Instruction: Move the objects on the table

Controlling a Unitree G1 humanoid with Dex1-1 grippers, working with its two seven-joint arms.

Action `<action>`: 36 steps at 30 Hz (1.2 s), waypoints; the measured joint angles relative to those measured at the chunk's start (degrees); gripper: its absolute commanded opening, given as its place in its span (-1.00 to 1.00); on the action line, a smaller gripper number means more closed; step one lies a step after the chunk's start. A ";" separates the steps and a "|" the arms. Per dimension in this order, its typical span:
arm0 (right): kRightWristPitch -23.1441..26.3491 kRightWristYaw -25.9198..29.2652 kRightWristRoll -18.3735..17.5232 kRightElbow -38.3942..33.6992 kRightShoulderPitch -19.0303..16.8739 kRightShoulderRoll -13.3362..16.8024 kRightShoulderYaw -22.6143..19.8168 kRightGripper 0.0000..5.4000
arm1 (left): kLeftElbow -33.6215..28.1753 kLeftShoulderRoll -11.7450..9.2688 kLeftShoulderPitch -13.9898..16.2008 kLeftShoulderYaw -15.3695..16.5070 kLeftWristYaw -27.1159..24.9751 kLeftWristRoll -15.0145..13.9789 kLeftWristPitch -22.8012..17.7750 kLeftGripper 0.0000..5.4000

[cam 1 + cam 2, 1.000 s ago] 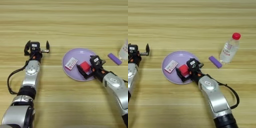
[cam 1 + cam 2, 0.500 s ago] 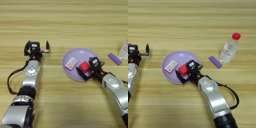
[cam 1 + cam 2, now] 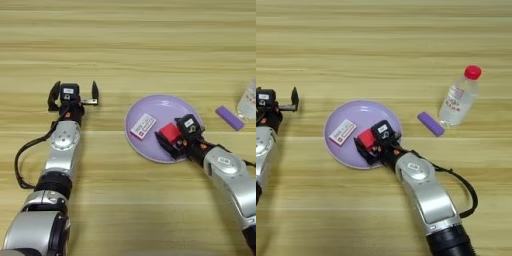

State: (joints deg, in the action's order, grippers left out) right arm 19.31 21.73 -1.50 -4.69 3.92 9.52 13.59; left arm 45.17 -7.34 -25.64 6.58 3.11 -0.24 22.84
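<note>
Right gripper (image 3: 367, 143) closing on red cube (image 3: 366, 138) over lilac plate (image 3: 356, 114), card (image 3: 342, 132) at its 9 o'clock, left gripper (image 3: 73, 95) spread wide on tabletop (image 3: 150, 45)

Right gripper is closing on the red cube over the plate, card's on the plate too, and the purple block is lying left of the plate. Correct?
Not quite: the purple block lies right of the plate, between it and the bottle, as the right eye view shows. The right gripper is closing on the red cube over the plate, with the card on it.

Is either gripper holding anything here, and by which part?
The right gripper is still closing on the red cube, its two black fingers around it but not yet holding it, over the lilac plate. The left gripper is open, holding nothing.
</note>
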 measured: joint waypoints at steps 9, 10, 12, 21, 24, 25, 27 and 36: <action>-0.13 0.17 0.08 0.00 0.00 -0.03 0.03 -0.14 | 0.00 0.00 0.00 -0.01 0.01 0.00 0.00 1.00; -0.20 0.17 0.07 -0.01 0.00 -0.05 0.01 -0.15 | 0.00 0.00 0.00 -0.01 0.01 0.00 0.00 1.00; -0.25 0.18 -0.05 -0.10 0.00 -0.08 -0.06 -0.15 | 0.00 0.00 0.00 -0.01 0.01 0.00 0.00 1.00; -0.92 -0.11 -1.11 -2.92 -0.09 -0.06 -2.11 -0.15 | 0.03 0.00 -0.03 -0.03 0.04 0.00 0.00 1.00; -0.94 -0.28 -1.46 -4.86 -0.06 0.37 -3.83 -0.15 | 0.21 0.00 -0.14 -0.04 0.04 0.01 0.01 1.00; -0.94 -0.42 -1.67 -5.30 -0.03 0.65 -4.68 -0.15 | 0.23 0.00 -0.15 -0.03 0.05 0.01 0.01 1.00; -0.94 -1.04 -1.94 -5.99 0.01 1.21 -6.23 -0.15 | 0.31 0.00 -0.16 -0.04 0.05 0.01 0.01 1.00; -0.66 -2.41 -3.30 -10.02 -0.59 4.71 -14.41 -0.15 | 0.32 0.00 -0.17 -0.05 0.10 0.01 0.05 1.00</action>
State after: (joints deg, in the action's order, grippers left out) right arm 18.65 19.32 -4.80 -14.71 3.32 14.23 -0.82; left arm 45.50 -7.33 -25.80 6.53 3.21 -0.23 22.89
